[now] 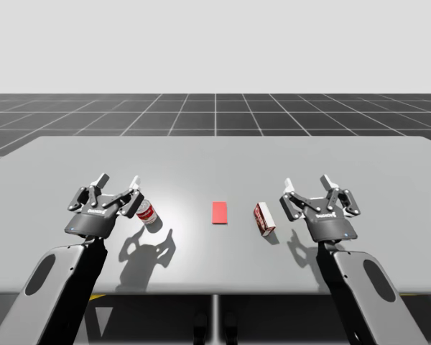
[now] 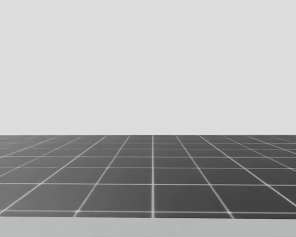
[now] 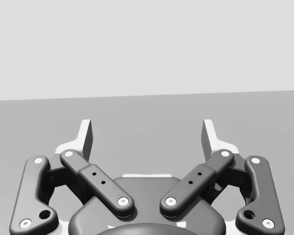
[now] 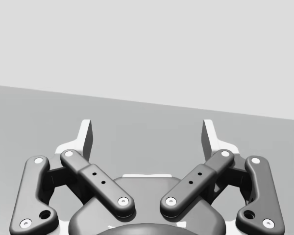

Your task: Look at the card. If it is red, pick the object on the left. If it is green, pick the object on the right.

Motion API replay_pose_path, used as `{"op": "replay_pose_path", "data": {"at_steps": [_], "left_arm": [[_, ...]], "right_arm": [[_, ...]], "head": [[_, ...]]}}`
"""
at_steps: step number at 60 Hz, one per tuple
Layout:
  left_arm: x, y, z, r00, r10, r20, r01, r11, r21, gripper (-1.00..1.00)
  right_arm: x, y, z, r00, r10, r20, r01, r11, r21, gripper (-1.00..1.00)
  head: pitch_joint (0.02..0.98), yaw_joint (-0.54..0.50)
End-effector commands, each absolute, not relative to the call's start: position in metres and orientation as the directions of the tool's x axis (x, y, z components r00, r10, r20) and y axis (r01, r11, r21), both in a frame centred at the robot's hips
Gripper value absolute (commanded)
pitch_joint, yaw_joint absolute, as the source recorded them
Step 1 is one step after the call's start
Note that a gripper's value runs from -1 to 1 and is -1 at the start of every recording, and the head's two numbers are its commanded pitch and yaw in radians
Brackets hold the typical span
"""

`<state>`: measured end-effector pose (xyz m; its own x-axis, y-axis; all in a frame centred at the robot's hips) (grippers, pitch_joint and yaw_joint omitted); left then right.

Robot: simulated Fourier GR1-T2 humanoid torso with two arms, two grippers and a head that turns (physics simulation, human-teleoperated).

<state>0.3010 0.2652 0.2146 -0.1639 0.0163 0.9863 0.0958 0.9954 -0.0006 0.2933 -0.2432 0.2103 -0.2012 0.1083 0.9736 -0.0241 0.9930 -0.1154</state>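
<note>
On the table (image 1: 215,154), a red card (image 1: 219,213) lies between my left gripper (image 1: 118,181) and my right gripper (image 1: 307,182), both wide open and empty.
The can (image 1: 148,213) stands just beside the left gripper, on its card side, outside its fingers. The box (image 1: 264,218) sits near the right gripper, likewise on its card side. In both wrist views, bare table lies ahead of the spread fingers.

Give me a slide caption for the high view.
Red card lies between a red-and-white can and a dark red box; my left arm and right arm flank them, jaws open.
</note>
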Motion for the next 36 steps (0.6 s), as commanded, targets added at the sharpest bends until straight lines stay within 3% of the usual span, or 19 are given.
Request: {"op": "replay_pose_path", "data": {"at_steps": [1, 7, 17, 36], "left_arm": [[0.3008, 0.2650, 0.2144, -0.164, 0.015, 0.986, 0.095, 0.995, 0.001, -1.00], [0.3007, 0.2649, 0.2143, -0.164, 0.015, 0.986, 0.095, 0.995, 0.001, -1.00], [0.3010, 0.2654, 0.2144, -0.165, 0.017, 0.986, 0.095, 0.996, -0.001, -1.00], [0.3012, 0.2662, 0.2134, -0.167, 0.013, 0.986, 0.095, 0.996, 0.003, -1.00]], "right_arm": [[0.2916, -0.2423, 0.2096, -0.200, 0.099, 0.9747, 0.018, 0.995, -0.098, -1.00], [0.2935, -0.2423, 0.2116, -0.184, 0.066, 0.9806, -0.002, 0.998, -0.068, -1.00], [0.2952, -0.2441, 0.2131, -0.176, 0.066, 0.9822, 0.002, 0.998, -0.066, -1.00], [0.2957, -0.2455, 0.2148, -0.181, 0.055, 0.9819, 0.021, 0.998, -0.052, -1.00]], "head": [[0.072, 0.02], [0.079, 0.02], [0.132, 0.03], [0.421, 0.00]]}}
